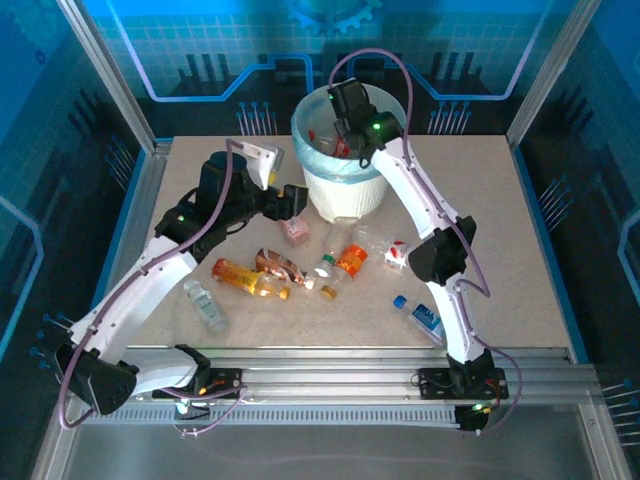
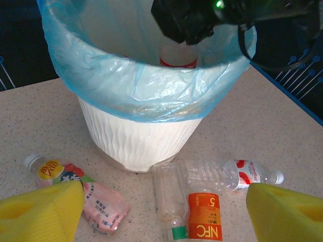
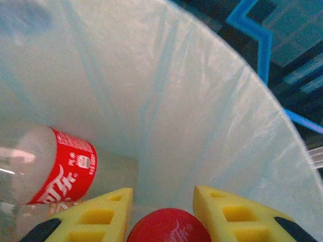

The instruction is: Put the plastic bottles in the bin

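The right gripper [image 3: 162, 194] hangs over the mouth of the bin [image 2: 141, 136]. Its yellow fingers [image 3: 123, 199] are drawn close, with the round cap of a red-capped bottle [image 3: 169, 229] between them. The contact sits at the frame's bottom edge, so the bottle looks clamped rather than plainly so. Down inside the bin, to the left of those fingers, a red-labelled bottle [image 3: 65, 171] lies tilted against the blue liner [image 3: 202, 101]. The left gripper [image 2: 165, 194] is high over the table [image 2: 45, 116], just in front of the bin, its jaws spread wide and holding nothing. On the table, seen through the gap between its fingers, lie a clear bottle [image 2: 169, 179] and, just beside it, an orange-labelled bottle [image 2: 204, 222]. A pink bottle [image 2: 103, 204] lies well below the finger at the view's left edge. A white-capped bottle [image 2: 242, 174] lies beyond the opposite finger, near the bin. Farther from the bin, an orange bottle [image 1: 240, 275] and a blue-capped bottle [image 1: 420, 318] rest on the table, well apart.
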Robot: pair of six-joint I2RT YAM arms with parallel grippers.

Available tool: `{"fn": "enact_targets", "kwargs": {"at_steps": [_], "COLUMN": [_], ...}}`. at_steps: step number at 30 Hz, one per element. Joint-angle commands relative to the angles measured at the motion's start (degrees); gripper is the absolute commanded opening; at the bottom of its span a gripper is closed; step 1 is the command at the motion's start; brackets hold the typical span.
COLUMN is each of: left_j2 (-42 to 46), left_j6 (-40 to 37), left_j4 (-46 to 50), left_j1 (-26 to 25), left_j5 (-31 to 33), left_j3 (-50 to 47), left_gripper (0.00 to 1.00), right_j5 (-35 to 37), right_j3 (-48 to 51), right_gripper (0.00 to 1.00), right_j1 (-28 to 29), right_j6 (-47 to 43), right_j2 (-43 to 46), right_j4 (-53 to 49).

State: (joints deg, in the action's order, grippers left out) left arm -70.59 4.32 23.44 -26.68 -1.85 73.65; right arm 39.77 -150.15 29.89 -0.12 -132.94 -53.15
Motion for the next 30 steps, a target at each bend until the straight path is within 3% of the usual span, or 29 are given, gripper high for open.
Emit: {"fn": "enact_targets", "kwargs": {"at_steps": [1,8,14,21,30], "left_j2": [-0.9,-2.0,-2.2,-0.9,1.7], "left_j6": [-0.5,-0.5,-0.1,-0.3,-0.2], "left_j4": [-2.2,-2.2,-2.0,-1.2,6.9], "left_j1": [0.7,1.3,1.7,2.0,1.9], "left_j5": [-1.3,-1.6,-1.8,-1.2,-2.1], "left_j3": [-1.1,-1.1,-1.0,-0.1,5.5], "left_gripper": [0.85,0.85,0.85,0.86,0.87], "right_j5": [-6.1,-9.0,-12.2,-16.6,-13.4], "right_j3": [0.3,-0.5,-5.1,-6.2,-2.7], "right_gripper": [0.16,0.25,0.56,0.74,0.79], "right_j1": [-0.9,-1.8,-1.8,-1.7,2.0], "right_j6": [5.0,6.1,7.1,9.4,8.0], "right_j2": [-2.7,-5.3,-4.0,6.2,18.5], "right_j4": [-2.2,-2.9,-5.0,-2.9,-6.1]}}
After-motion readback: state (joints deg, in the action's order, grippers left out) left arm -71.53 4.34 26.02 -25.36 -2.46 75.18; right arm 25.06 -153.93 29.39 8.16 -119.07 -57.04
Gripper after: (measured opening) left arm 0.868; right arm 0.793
